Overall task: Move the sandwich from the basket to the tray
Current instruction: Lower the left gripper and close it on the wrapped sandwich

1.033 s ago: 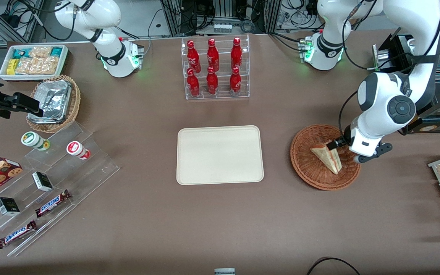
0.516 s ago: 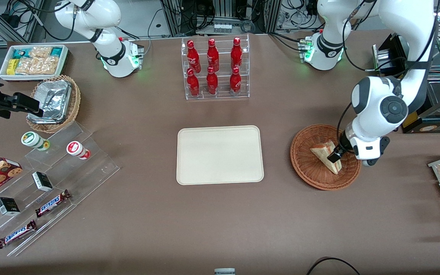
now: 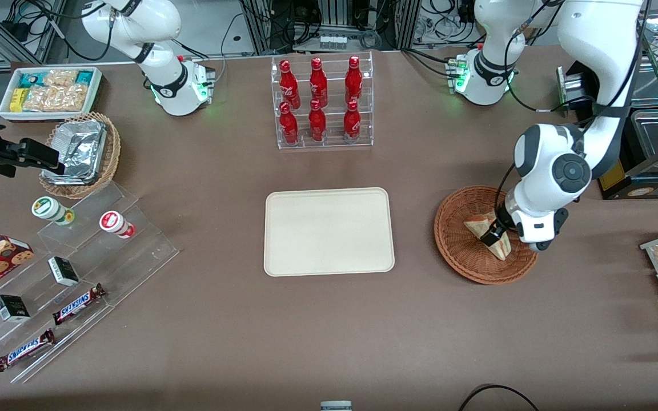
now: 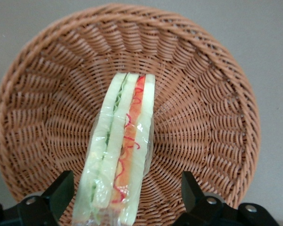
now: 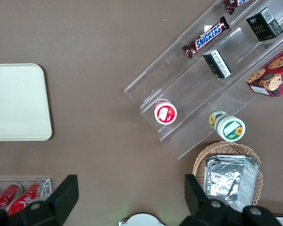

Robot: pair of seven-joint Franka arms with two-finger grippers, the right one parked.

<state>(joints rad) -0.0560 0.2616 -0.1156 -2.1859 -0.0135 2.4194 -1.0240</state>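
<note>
**Gripper down over the sandwich**

The sandwich (image 3: 490,234) lies in the basket (image 3: 459,246), toward the working arm's end of the table. It is a pale wedge in clear wrap (you can see green, white and red-orange stripes along its cut side).

The gripper (image 3: 494,233) is low over the basket, right at the sandwich. In the left wrist view its two fingers (image 4: 61,190) are spread apart, one on each side of the sandwich (image 4: 121,150). They are not squeezing it, and there is a gap on both sides. The woven basket (image 4: 203,99) is all around under them.

The tray (image 3: 329,231) sits flat in the middle of the table, well apart from the basket, with nothing on it. A rack of red bottles (image 3: 320,101) stands farther from the front camera than the tray.
</note>
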